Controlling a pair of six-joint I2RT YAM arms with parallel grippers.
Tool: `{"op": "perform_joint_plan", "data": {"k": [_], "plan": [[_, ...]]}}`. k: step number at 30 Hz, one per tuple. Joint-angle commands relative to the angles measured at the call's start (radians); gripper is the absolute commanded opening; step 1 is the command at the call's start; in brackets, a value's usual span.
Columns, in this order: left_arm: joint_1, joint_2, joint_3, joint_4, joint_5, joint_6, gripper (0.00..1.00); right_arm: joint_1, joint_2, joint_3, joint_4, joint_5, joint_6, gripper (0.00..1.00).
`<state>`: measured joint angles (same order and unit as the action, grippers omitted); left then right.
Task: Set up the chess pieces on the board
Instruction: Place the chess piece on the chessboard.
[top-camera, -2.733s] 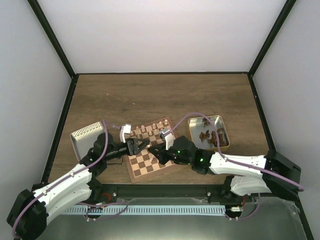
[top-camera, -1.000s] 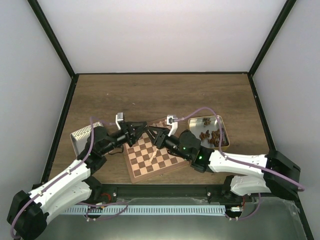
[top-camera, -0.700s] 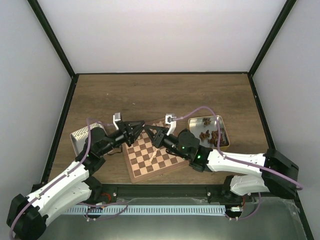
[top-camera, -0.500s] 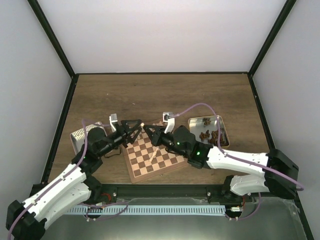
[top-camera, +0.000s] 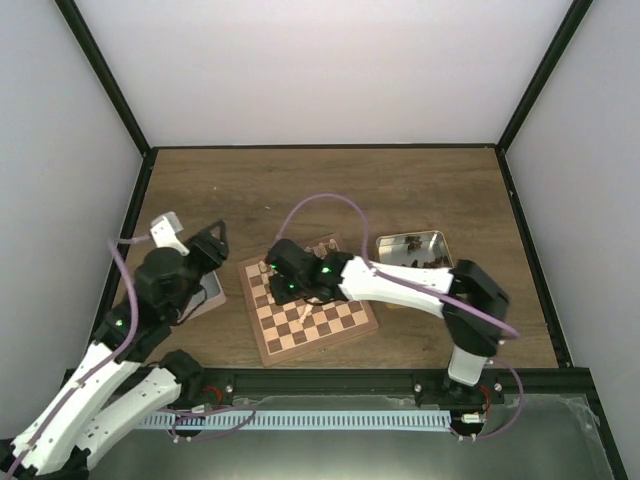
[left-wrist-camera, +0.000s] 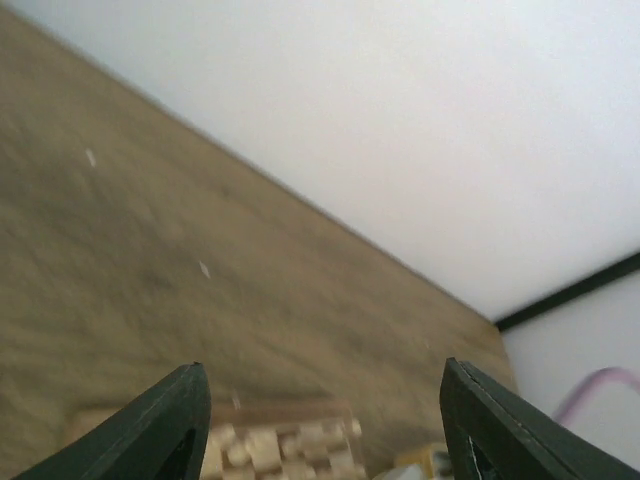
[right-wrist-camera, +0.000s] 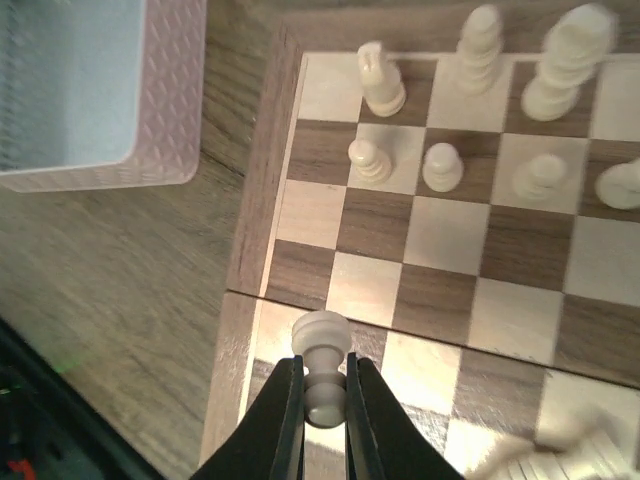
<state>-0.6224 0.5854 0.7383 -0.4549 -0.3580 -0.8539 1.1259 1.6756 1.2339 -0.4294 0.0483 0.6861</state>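
Fingers (right-wrist-camera: 280, 420) of right gripper (right-wrist-camera: 324, 366) clamped on pale pawn (right-wrist-camera: 322, 338) below its head, lower centre of frame over board (right-wrist-camera: 268, 170) edge; left gripper (left-wrist-camera: 320, 370) spread, empty; judged light, smooth, tippy.

a robot test cell in a lab: plain white panel walls (top-camera: 320, 70) box in a wooden counter (top-camera: 320, 190), black frame struts (top-camera: 105, 90) climb the upper corners, and a white left arm (top-camera: 92, 385) and right arm (top-camera: 400, 285) with purple cables stand by a slotted rail (top-camera: 330, 420) at the bottom edge.
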Motion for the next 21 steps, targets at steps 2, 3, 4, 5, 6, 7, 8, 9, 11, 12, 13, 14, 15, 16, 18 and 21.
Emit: {"op": "perform_joint_plan", "data": {"k": [2, 3, 4, 5, 6, 7, 8, 9, 11, 12, 13, 14, 15, 16, 18, 21], "plan": [[0.001, -0.048, 0.145, -0.138, -0.278, 0.273, 0.65, 0.013, 0.192, 0.242, -0.261, -0.02, -0.107, 0.01], [0.001, -0.061, 0.155, -0.14, -0.303, 0.29, 0.65, 0.012, 0.228, 0.284, -0.276, -0.023, -0.113, 0.01], [0.0, -0.072, 0.158, -0.14, -0.321, 0.304, 0.65, 0.013, 0.26, 0.329, -0.29, -0.028, -0.118, 0.01], [0.001, -0.084, 0.156, -0.139, -0.338, 0.315, 0.65, 0.013, 0.3, 0.389, -0.309, -0.03, -0.12, 0.01], [0.001, -0.096, 0.149, -0.135, -0.354, 0.322, 0.65, 0.013, 0.338, 0.437, -0.334, -0.03, -0.12, 0.01], [0.001, -0.105, 0.138, -0.132, -0.369, 0.326, 0.65, 0.014, 0.375, 0.489, -0.36, -0.033, -0.123, 0.01], [0.001, -0.115, 0.126, -0.131, -0.38, 0.326, 0.65, 0.013, 0.414, 0.538, -0.396, -0.031, -0.123, 0.01], [0.001, -0.118, 0.118, -0.134, -0.389, 0.323, 0.65, 0.012, 0.446, 0.59, -0.427, -0.024, -0.119, 0.01], [0.001, -0.124, 0.106, -0.145, -0.402, 0.306, 0.65, 0.013, 0.498, 0.662, -0.464, -0.017, -0.118, 0.01], [0.0, -0.129, 0.099, -0.146, -0.411, 0.3, 0.65, 0.014, 0.512, 0.684, -0.47, -0.013, -0.118, 0.01], [0.001, -0.136, 0.091, -0.147, -0.419, 0.294, 0.64, 0.013, 0.526, 0.702, -0.473, -0.011, -0.118, 0.01], [0.002, -0.147, 0.084, -0.148, -0.429, 0.288, 0.64, 0.013, 0.538, 0.72, -0.478, -0.008, -0.115, 0.02], [0.001, -0.158, 0.075, -0.146, -0.443, 0.283, 0.64, 0.013, 0.551, 0.737, -0.487, -0.005, -0.112, 0.02], [0.001, -0.172, 0.069, -0.144, -0.452, 0.281, 0.64, 0.013, 0.563, 0.754, -0.497, 0.001, -0.108, 0.02], [0.001, -0.199, 0.058, -0.144, -0.472, 0.276, 0.64, 0.014, 0.583, 0.779, -0.512, 0.014, -0.103, 0.03], [0.001, -0.228, 0.044, -0.14, -0.496, 0.277, 0.64, 0.013, 0.607, 0.811, -0.523, 0.018, -0.109, 0.04]]}}
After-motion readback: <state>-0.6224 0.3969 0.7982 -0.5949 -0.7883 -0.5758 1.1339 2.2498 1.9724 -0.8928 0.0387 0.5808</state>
